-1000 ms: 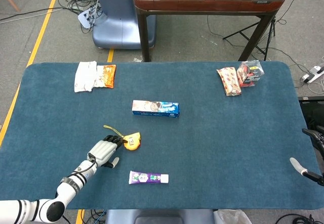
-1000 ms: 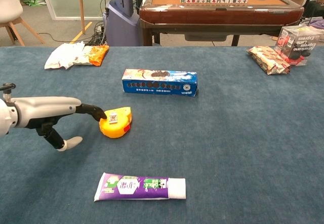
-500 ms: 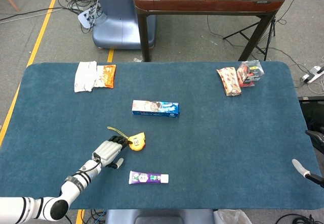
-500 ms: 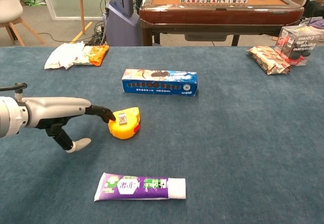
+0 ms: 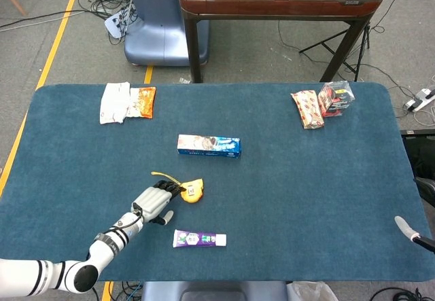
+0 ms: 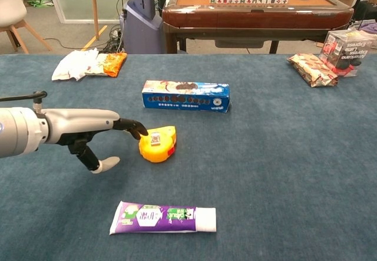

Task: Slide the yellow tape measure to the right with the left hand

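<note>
The yellow tape measure (image 5: 193, 191) (image 6: 158, 144) lies flat on the blue table, below the blue box. My left hand (image 5: 155, 202) (image 6: 88, 126) reaches in from the left, its dark fingertips (image 6: 139, 131) pressing against the tape measure's left side. The fingers are partly bent, tips curving down, and the thumb hangs down apart from them; nothing is gripped. A thin yellow strap (image 5: 162, 174) trails from the tape measure behind the hand. My right hand (image 5: 413, 232) shows only as a fingertip at the table's right edge in the head view.
A blue box (image 5: 209, 145) (image 6: 185, 95) lies just beyond the tape measure. A purple-and-white tube (image 5: 198, 238) (image 6: 162, 217) sits in front of it. Snack packets (image 5: 128, 101) rest at the far left, more packets and a clear box (image 5: 336, 98) at the far right.
My left hand has pushed the tape measure steadily to the right across the table, by roughly its own width, fingertips staying against its left side.
</note>
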`<action>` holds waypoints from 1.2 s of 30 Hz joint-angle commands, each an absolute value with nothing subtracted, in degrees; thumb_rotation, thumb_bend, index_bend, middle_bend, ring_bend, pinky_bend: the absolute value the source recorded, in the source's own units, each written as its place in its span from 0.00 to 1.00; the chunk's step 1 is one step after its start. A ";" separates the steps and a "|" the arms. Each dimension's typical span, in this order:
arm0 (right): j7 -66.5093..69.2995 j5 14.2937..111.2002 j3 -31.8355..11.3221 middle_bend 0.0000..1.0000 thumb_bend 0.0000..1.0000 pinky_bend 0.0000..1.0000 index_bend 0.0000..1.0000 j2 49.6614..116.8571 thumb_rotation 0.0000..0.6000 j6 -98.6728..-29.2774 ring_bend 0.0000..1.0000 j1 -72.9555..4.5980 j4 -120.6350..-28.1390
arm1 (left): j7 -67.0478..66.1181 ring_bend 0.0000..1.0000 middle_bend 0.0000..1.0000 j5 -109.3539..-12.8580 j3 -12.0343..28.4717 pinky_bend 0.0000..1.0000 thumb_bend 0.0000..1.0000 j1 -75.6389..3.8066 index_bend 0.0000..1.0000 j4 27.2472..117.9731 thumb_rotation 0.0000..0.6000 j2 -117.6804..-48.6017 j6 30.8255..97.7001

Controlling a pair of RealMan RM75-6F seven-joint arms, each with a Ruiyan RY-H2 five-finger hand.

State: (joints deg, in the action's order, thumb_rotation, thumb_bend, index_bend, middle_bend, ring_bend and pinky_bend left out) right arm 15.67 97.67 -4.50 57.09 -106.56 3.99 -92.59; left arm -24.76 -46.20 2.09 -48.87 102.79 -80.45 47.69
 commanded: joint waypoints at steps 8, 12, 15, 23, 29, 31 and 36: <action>16.02 97.81 -4.52 0.27 0.16 0.38 0.22 57.00 1.00 -106.98 0.15 4.22 -92.56 | -24.16 0.01 0.08 -45.55 2.04 0.00 0.49 -50.21 0.09 102.74 1.00 -81.22 46.90; 16.07 98.13 -4.52 0.27 0.16 0.38 0.22 57.00 1.00 -107.66 0.15 4.50 -92.54 | -23.79 0.01 0.08 -45.45 2.06 0.00 0.49 -50.68 0.09 102.77 1.00 -81.40 46.60; 16.34 98.28 -4.51 0.27 0.16 0.38 0.22 56.92 1.00 -108.06 0.15 4.68 -92.52 | -23.58 0.01 0.08 -45.33 2.00 0.00 0.49 -51.00 0.09 102.59 1.00 -81.73 46.45; 17.23 98.50 -4.51 0.27 0.16 0.38 0.22 56.78 1.00 -108.78 0.15 5.01 -92.34 | -19.86 0.01 0.07 -45.86 2.49 0.00 0.50 -51.73 0.09 102.53 1.00 -81.48 42.97; 17.99 98.84 -4.42 0.27 0.16 0.38 0.22 56.69 1.00 -108.98 0.15 5.05 -92.33 | -17.24 0.01 0.07 -48.58 2.72 0.00 0.51 -51.34 0.08 102.16 1.00 -81.53 42.52; 17.79 98.98 -4.40 0.27 0.16 0.38 0.22 56.71 1.00 -109.01 0.15 5.05 -92.29 | -16.23 0.01 0.07 -49.61 2.81 0.00 0.51 -51.09 0.08 102.09 1.00 -81.16 42.39; 16.96 99.23 -4.30 0.27 0.16 0.38 0.22 56.83 1.00 -108.70 0.15 4.94 -92.45 | -16.51 0.01 0.07 -50.56 2.04 0.00 0.50 -50.04 0.08 102.46 1.00 -79.49 44.92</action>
State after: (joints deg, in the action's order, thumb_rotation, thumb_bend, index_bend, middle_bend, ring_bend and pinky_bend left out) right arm 16.99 99.19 -4.32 56.82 -108.73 4.97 -92.42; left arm -16.22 -50.32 2.39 -50.49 102.20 -80.36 43.94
